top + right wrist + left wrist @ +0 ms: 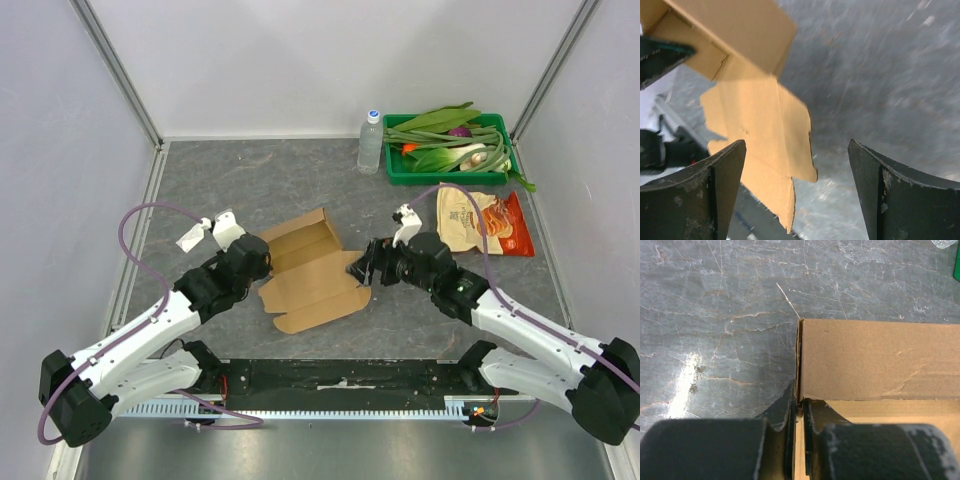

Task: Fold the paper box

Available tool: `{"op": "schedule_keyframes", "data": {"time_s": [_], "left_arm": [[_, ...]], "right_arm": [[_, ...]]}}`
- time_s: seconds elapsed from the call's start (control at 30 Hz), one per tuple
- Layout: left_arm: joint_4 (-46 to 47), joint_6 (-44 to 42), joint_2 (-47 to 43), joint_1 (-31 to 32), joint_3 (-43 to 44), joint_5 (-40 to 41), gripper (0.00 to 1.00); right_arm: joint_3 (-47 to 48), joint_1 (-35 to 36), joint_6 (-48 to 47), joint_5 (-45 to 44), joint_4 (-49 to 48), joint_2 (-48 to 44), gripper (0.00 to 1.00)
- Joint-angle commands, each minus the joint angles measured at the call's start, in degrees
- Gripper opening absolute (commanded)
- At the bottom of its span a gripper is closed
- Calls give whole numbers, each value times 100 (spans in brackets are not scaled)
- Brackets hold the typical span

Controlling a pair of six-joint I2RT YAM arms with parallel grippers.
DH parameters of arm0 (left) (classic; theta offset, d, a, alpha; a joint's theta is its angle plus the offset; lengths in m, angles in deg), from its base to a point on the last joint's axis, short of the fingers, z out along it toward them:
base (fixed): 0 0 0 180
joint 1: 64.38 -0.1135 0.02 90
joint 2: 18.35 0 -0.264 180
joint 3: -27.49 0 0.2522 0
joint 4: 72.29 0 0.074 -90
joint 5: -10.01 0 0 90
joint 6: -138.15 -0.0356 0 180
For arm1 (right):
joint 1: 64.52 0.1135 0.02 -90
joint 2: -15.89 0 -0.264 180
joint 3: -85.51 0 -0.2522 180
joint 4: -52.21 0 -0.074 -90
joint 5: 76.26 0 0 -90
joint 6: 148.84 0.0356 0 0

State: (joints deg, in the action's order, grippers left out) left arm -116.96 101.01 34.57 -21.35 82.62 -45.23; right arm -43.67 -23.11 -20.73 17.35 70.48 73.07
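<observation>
Left gripper [800,409] is pinching the paper box [875,360] wall.
Right gripper [796,150] is hanging spread wide near its flap, gripping nothing.

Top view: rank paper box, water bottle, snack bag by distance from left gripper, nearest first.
1. paper box: table centre, its left edge pinched in the left gripper.
2. water bottle: far side, right of centre.
3. snack bag: right side of the table, well beyond the box.

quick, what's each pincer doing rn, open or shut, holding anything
left pincer: closed, pinching an edge of the paper box
right pincer: open, holding nothing
</observation>
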Motion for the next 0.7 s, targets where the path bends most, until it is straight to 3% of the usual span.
{"op": "schedule_keyframes", "data": {"time_s": [0.0,0.23,0.47,0.57,0.6,0.67], "left_arm": [[42,760,-28,-57,82,-75,2],[42,936,139,-101,117,-312,2],[77,946,8,-145,3,-400,4],[173,736,-89,-154,-76,-496,27],[217,647,-168,-154,-119,-532,40],[235,393,-300,-163,-155,-628,51]], "right_arm": [[-857,147,1777,913,-1442,-383,91],[-1130,561,1717,201,-1224,-428,87],[-1026,605,2130,-229,-1155,-376,56],[-815,597,2253,-326,-794,-235,43],[-788,597,2306,-327,-768,-200,35],[-622,535,2429,-318,-531,-16,26]]}}
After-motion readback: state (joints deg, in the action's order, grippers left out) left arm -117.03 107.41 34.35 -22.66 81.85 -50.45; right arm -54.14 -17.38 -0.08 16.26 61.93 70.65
